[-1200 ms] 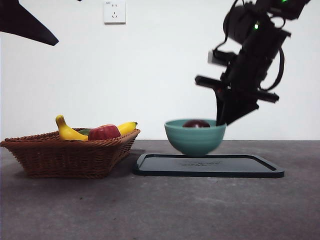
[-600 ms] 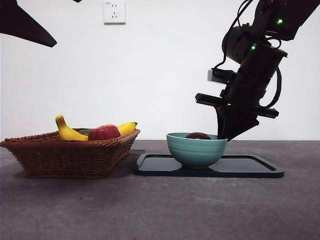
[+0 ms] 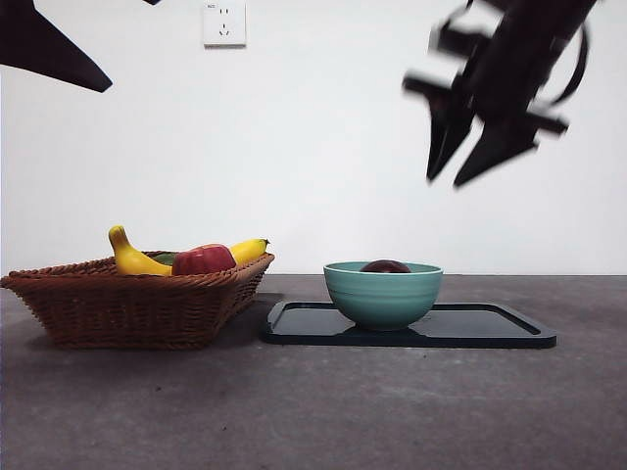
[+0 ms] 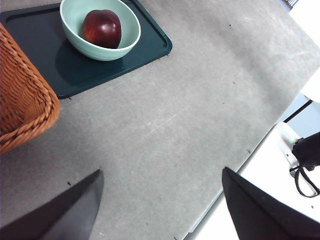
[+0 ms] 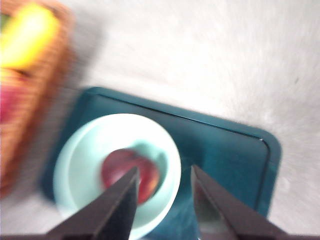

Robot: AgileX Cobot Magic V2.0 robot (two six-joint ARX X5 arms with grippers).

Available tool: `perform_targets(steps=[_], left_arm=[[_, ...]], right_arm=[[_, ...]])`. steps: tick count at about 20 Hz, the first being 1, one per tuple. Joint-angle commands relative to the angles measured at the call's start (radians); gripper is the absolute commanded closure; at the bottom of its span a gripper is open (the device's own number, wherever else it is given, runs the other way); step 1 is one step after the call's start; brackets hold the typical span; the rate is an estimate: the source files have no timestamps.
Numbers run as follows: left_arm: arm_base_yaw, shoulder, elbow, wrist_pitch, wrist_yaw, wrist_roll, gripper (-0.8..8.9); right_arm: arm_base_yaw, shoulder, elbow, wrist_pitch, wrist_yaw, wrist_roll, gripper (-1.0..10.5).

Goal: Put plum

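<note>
The dark maroon plum lies in a teal bowl that stands on a dark tray. It also shows in the left wrist view and, blurred, in the right wrist view. My right gripper is open and empty, high above the bowl's right side. In its own view the right gripper hangs over the bowl. My left gripper is open and empty, high over bare table; in the front view it shows only as a black tip at the top left.
A wicker basket at the left holds a yellow banana and a red apple-like fruit. The basket's edge shows in the left wrist view. The table's edge runs near the left gripper. A wall socket is behind.
The bowl with the plum came down onto the tray. My right gripper let go of the bowl's rim and rose well above it, blurred in motion. The left arm stayed still.
</note>
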Motion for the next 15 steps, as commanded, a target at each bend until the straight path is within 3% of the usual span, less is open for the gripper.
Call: perform_targets(steps=[1, 7, 15], left_arm=[[-0.005, 0.003, 0.009, 0.009, 0.002, 0.019, 4.39], [-0.005, 0.003, 0.009, 0.009, 0.002, 0.019, 4.39], [-0.005, 0.003, 0.009, 0.005, 0.002, 0.019, 4.39]], right_arm=[[0.005, -0.101, 0.021, -0.072, -0.018, -0.025, 7.8], [0.006, -0.386, -0.003, -0.313, -0.027, -0.087, 7.8], [0.007, -0.742, -0.322, -0.325, -0.215, -0.084, 7.8]])
